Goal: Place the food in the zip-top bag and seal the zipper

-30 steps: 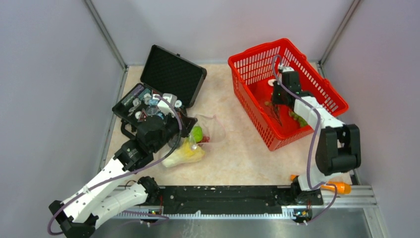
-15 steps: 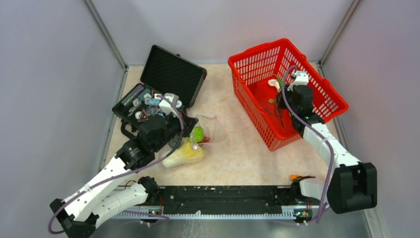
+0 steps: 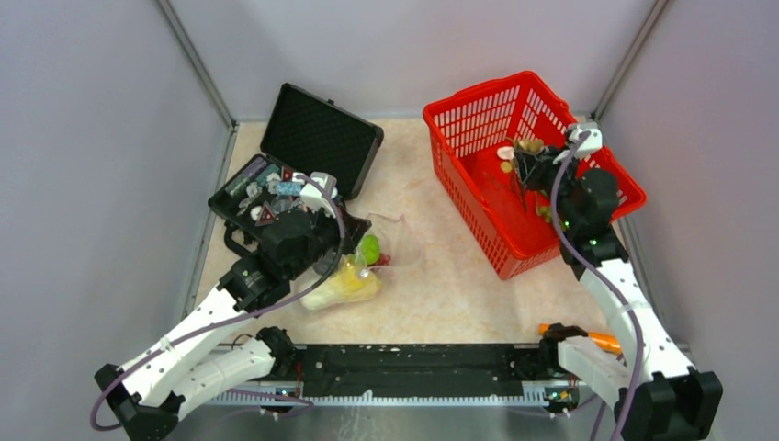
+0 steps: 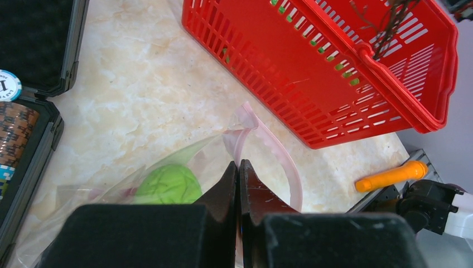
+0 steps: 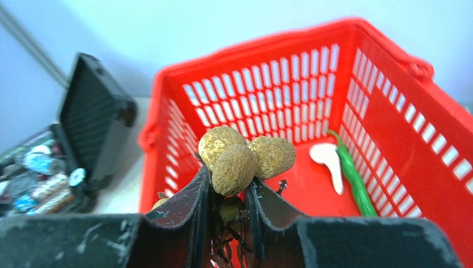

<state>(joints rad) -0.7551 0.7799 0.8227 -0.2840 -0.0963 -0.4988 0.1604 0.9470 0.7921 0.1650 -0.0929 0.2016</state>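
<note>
The clear zip-top bag [image 3: 390, 237] lies on the table beside the black case. Inside it are a green fruit [image 3: 367, 248], a yellow leafy bunch [image 3: 344, 285] and a bit of red. My left gripper [image 3: 349, 241] is shut on the bag's mouth edge; in the left wrist view its jaws [image 4: 239, 164] pinch the pale pink zipper [image 4: 281, 159], with the green fruit [image 4: 167, 184] just to the left. My right gripper [image 3: 531, 165] is above the red basket, shut on a stemmed bunch of brown round fruits [image 5: 237, 159]. Green grapes [image 3: 547, 213] lie in the basket.
The red basket [image 3: 478, 101] stands at the back right and holds a green bean [image 5: 351, 173] and a white piece [image 5: 329, 159]. The open black case [image 3: 317, 138] with chips stands at the back left. An orange tool [image 3: 611, 342] lies by the right arm's base.
My right gripper has risen out of the basket and swung right and back, carrying the brown bunch. My left gripper stays shut on the bag's edge, nearly still.
</note>
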